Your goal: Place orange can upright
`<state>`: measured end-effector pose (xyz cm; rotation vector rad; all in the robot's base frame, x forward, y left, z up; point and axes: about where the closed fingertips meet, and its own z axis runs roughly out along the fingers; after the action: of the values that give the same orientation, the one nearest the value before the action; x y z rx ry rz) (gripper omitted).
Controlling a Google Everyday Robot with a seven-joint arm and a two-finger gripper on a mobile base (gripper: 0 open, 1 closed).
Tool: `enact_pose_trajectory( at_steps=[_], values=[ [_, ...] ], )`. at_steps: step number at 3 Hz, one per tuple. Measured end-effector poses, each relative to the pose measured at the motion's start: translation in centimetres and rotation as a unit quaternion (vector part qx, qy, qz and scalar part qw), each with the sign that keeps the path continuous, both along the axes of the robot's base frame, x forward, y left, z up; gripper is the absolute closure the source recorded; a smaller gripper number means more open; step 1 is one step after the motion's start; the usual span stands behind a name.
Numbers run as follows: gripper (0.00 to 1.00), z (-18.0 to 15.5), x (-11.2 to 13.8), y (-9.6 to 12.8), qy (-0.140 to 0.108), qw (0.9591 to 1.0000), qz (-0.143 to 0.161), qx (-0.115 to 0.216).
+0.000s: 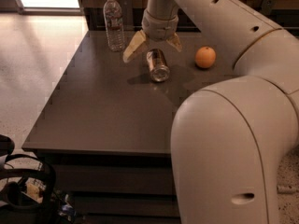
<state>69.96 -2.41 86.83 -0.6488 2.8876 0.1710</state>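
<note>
Jaws wide open over orange can. Dark table, pale speckled floor left. Lies flat, long axis toward camera, silver end nearest.

Tan jaws hang over the orange-brown, silver-ended can on a dark table.

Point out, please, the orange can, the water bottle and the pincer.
orange can [158,66]: camera view, middle of its lying body.
water bottle [114,26]: camera view, mid body.
pincer [153,52]: camera view, midway between its spread fingertips, over the orange can.
</note>
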Motion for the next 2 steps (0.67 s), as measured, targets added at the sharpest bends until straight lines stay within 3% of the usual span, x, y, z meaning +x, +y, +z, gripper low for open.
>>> enact_pose_trajectory(
  at_steps=[2],
  values=[
    [0.00,-2.45,1.47,-0.20,0.024,0.9992,-0.026,-0.018]
  ],
)
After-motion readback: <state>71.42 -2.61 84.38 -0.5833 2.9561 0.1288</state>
